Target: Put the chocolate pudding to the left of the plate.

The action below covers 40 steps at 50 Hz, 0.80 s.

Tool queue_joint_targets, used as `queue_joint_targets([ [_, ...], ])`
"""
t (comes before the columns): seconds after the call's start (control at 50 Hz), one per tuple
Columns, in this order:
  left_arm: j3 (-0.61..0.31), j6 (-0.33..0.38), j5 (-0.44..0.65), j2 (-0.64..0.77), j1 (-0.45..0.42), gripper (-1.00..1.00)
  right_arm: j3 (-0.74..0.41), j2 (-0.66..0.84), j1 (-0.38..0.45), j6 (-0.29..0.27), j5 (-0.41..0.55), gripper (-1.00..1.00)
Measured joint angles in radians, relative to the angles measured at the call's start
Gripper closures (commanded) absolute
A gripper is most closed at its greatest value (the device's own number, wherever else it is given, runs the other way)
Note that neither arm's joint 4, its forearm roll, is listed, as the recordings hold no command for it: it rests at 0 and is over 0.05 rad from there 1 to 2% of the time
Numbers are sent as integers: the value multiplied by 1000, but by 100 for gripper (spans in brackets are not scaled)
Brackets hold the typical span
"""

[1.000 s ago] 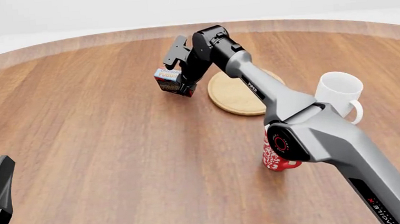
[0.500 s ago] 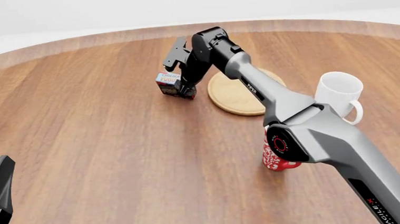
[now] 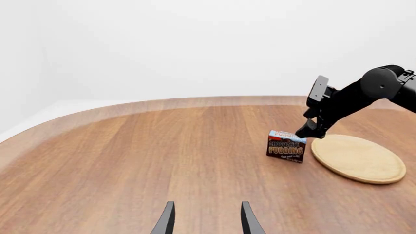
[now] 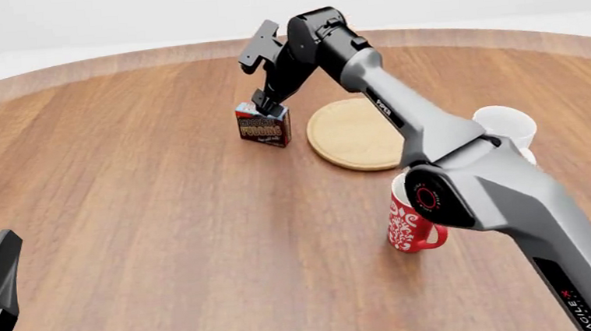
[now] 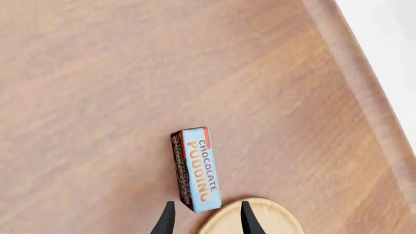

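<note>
The chocolate pudding (image 4: pixel 264 124) is seen standing upright on the wooden table (image 4: pixel 153 222), just beside the left edge of the plate (image 4: pixel 354 134), with a narrow strip of bare wood between the two. Its printed dark brown face is turned toward the arms' side, and its light blue top faces up.

The right gripper (image 4: pixel 267 99) is held just above the carton's top, on an arm stretched far forward over the table. Its fingers are spread apart and nothing is gripped between them. In the right wrist view the two fingertips (image 5: pixel 167 220) are seen parted, with the near end of the carton (image 5: pixel 196 168) and the rim of the plate (image 5: pixel 260 222) lying below them. In the left wrist view the carton (image 3: pixel 287 146) is seen free on the wood, with the right gripper (image 3: pixel 307 130) close over its upper corner; whether they touch cannot be told.

The left gripper (image 3: pixel 205 219) is kept low near the table's near left side, well apart from the carton. Its fingers are parted and empty.

A red patterned mug (image 4: pixel 412 221) is seen standing on the near right, and a white mug (image 4: pixel 505 129) behind it, partly hidden by the right arm.
</note>
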Motion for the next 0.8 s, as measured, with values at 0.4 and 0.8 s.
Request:
queue_joint_targets([
  [0.4,0,0,0,0,0,-100,519,-306,6,26,-260,-100],
  [0.8,0,0,0,0,0,-100,1015,-630,55,103,-517,-100],
])
